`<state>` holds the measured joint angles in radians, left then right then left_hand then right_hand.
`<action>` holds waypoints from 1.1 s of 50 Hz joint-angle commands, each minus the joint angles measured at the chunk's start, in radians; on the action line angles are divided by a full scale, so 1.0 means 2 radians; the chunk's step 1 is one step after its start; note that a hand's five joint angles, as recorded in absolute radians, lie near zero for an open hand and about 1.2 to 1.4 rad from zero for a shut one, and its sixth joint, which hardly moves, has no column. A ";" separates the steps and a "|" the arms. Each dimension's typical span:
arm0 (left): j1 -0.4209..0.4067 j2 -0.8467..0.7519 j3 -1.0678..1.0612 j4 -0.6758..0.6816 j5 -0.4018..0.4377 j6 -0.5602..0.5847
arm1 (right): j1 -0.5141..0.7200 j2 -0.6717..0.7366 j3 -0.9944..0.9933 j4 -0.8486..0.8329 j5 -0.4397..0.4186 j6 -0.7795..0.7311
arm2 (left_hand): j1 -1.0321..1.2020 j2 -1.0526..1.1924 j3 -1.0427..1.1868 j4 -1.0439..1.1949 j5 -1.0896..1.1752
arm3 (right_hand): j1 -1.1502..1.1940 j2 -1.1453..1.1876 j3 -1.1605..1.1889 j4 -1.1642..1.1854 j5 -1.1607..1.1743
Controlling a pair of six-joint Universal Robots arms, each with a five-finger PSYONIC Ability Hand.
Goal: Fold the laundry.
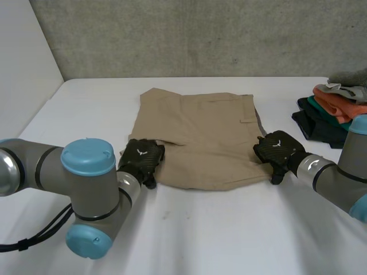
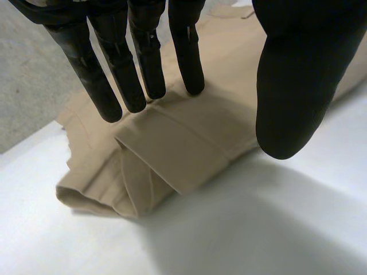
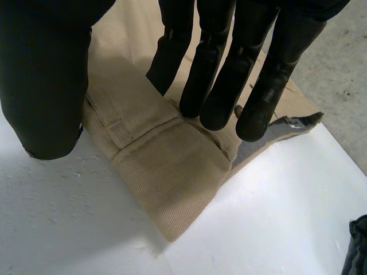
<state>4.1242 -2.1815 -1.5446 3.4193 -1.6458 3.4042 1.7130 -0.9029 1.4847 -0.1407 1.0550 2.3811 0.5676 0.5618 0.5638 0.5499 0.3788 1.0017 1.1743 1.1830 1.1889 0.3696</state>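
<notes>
Now, the black left hand [image 1: 142, 159] had its fingers [image 2: 117, 69] straight and a little spread. Their tips lay on the near left corner of the folded beige cloth shorts [image 1: 198, 134], and the thumb stood apart beside the hem. The black right hand [image 1: 278, 150] also held its fingers [image 3: 215, 86] straight, close together, on the near right corner, with the thumb at the cloth edge. The shorts lay flat in the middle of the white table [image 1: 229, 235]. A pile of orange, green and dark folded clothes [image 1: 331, 112] sat at the far right side.
</notes>
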 commanded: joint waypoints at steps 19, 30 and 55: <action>0.003 -0.021 0.012 0.020 0.003 0.043 | 0.011 -0.006 -0.008 -0.002 0.027 0.031 | 0.359 0.361 0.360 0.367 0.366 | 0.175 0.089 0.084 0.081 0.404; -0.003 0.067 -0.031 -0.018 0.002 0.039 | 0.008 -0.032 0.000 0.008 0.038 0.023 | 0.414 0.417 0.416 0.423 0.421 | 0.197 0.111 0.107 0.104 0.426; -0.059 0.238 -0.174 -0.346 0.007 0.044 | 0.008 -0.237 0.165 0.367 0.115 -0.180 | 0.414 0.417 0.416 0.423 0.421 | 0.197 0.111 0.107 0.104 0.426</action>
<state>4.0223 -1.6953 -1.9107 2.7603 -1.6334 3.4903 1.7258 -1.3358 1.7586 0.5201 1.2733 2.0898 1.1165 1.1965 1.1869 1.1974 0.9874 1.0256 1.1801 1.1858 1.1909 0.9722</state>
